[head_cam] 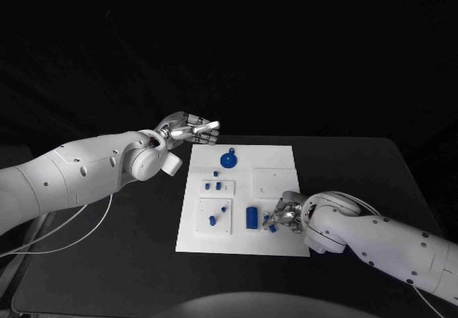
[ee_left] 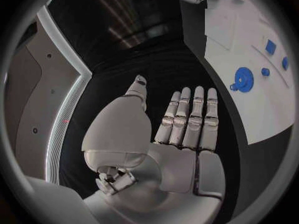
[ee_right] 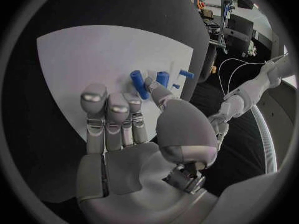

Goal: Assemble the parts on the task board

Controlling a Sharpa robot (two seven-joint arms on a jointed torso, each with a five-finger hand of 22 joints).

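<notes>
1. Right hand point(head_cam: 284, 215) sits low over the near right part of the white board point(head_cam: 272, 159), close to a long blue peg point(head_cam: 252, 217) lying there. In the right wrist view its fingers point(ee_right: 107, 112) are together and bent forward above the board; I cannot tell whether the thumb is touching a piece.
2. Left hand point(head_cam: 188, 131) hangs off the far left corner of the board, over the black table point(head_cam: 363, 172). The left wrist view shows it flat and open, fingers point(ee_left: 190, 117) straight and side by side, holding nothing.
3. Blue pieces are spread along the board: a round wheel with a small tab point(head_cam: 228, 159) at the far end, short pegs point(head_cam: 218, 185) in the middle, and the long peg near the right hand.
4. My guess is that these pieces are light, stiff plastic, smooth enough to slip or roll.
5. The long peg looks best pinched across its middle, from both sides, so it does not tip on lifting.
6. The wheel would be easier to take by its rim than by the tab.
</notes>
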